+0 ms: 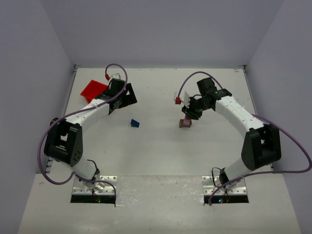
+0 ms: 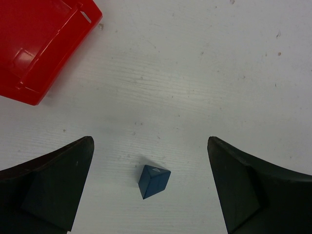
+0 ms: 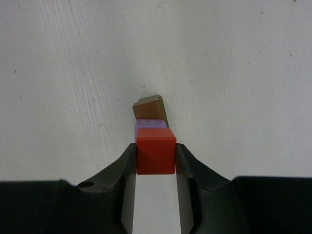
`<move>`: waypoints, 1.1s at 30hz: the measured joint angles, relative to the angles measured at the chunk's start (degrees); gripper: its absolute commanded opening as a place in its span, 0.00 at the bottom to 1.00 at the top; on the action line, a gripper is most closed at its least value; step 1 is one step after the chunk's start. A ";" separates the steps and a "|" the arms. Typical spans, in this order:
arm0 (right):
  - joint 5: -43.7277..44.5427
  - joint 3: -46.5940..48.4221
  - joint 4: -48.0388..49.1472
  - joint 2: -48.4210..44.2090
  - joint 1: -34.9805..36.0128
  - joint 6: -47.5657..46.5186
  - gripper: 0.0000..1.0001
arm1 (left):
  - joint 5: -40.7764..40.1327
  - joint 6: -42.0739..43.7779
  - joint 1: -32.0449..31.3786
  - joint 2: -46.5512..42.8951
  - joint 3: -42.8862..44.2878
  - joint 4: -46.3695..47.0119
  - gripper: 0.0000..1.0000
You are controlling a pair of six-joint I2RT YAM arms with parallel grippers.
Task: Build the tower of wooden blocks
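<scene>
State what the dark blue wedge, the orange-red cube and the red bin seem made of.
Small dark blue wedge: probably painted wood, matte, crisp edges, pale scuff on top.
Orange-red cube: probably painted wood, flat matte faces.
Red bin: glossy plastic, with moulded ribs and a slot.

Bin (image 1: pixel 93 90) rear left; wedge (image 1: pixel 134 123) centre; block stack (image 1: pixel 185 124) right of wedge.

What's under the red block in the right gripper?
A lilac block sits beneath the red block, with a brown block below it on the table. Whether red and lilac touch is hidden.
</scene>
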 measured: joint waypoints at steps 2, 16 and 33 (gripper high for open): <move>0.13 -0.03 0.01 0.00 0.00 0.00 0.23 | 0.01 -0.01 0.00 0.01 0.00 0.02 1.00; 0.26 -0.25 0.03 0.02 0.68 -0.02 0.24 | 0.06 0.01 0.00 0.29 0.00 0.00 1.00; 1.41 -0.67 0.06 0.04 0.70 -0.22 0.30 | 0.08 0.01 -0.02 0.85 0.00 0.00 1.00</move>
